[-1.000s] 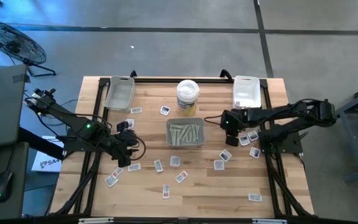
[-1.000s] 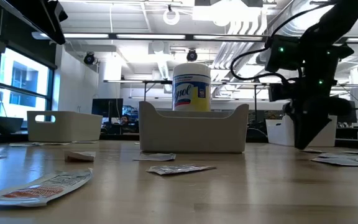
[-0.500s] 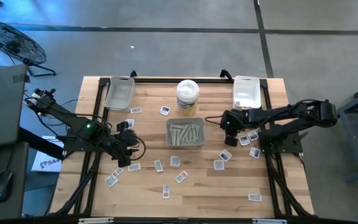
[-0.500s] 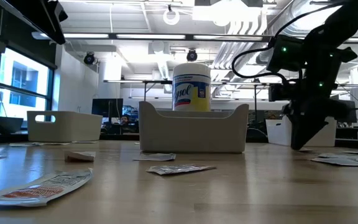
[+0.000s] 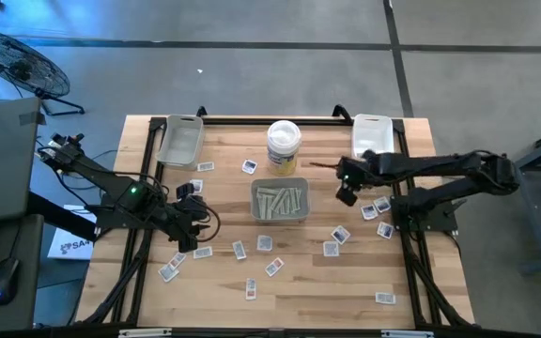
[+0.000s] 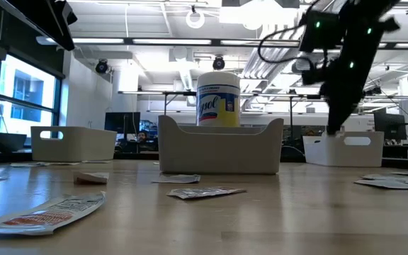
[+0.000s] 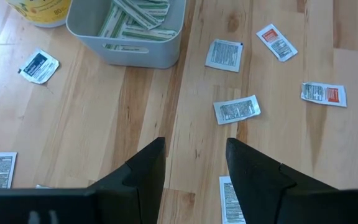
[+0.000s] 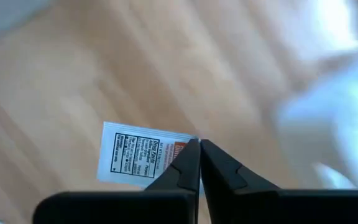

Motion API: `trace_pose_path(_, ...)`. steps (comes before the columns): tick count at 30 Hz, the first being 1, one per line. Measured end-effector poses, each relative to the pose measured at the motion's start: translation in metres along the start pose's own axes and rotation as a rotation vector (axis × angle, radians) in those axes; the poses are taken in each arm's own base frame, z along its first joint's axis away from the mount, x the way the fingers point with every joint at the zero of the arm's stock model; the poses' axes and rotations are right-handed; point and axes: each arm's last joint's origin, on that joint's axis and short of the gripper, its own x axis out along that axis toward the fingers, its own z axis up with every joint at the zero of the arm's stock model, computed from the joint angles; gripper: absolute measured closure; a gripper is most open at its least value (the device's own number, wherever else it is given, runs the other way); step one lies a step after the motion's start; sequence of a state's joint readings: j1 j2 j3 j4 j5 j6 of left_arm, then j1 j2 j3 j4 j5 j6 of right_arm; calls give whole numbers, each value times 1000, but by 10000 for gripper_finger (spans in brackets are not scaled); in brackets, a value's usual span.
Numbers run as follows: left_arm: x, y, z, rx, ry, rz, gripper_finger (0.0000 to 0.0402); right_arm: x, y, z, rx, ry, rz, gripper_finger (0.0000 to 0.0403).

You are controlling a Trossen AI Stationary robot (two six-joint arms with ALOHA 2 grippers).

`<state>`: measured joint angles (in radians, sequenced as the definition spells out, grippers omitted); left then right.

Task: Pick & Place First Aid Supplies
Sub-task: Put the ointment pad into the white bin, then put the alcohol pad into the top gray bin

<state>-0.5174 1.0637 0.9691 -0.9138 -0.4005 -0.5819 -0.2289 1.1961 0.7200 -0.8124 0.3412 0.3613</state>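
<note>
The right gripper (image 8: 199,155) pinches a white packet (image 8: 143,157) right of the grey tray (image 5: 280,203), above the table. The left gripper (image 7: 193,168), jaws apart, waits left of that tray.

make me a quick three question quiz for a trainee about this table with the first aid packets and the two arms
1. True or false: the right gripper is shut on a small white packet.
2. What lies in the grey tray at the table's middle? A) long narrow strips B) small square packets C) nothing
3. Fill in: the left gripper hangs with its fingers ____ over the wood, holding nothing.

Key
1. True: in the right wrist view the fingertips pinch the packet's edge, and the low view shows the arm up off the table.
2. A: the long narrow strips are piled in it, in front of the tall white tub.
3. open
</note>
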Motion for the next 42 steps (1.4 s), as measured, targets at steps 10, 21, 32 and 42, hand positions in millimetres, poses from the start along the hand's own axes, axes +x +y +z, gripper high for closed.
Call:
trace_pose_path(10, 0, 0, 0, 0, 0, 0, 236, -39, -52, 7, 492, -235, -403, 401)
trace_pose_path(21, 0, 0, 0, 0, 0, 0, 236, 25, -77, -19, 633, -84, -518, 394)
trace_pose_path(32, 0, 0, 0, 0, 0, 0, 236, 0, -87, 8, 532, -94, -423, 293)
trace_pose_path(42, 0, 0, 0, 0, 0, 0, 236, -33, -21, 30, 306, -312, -105, 271)
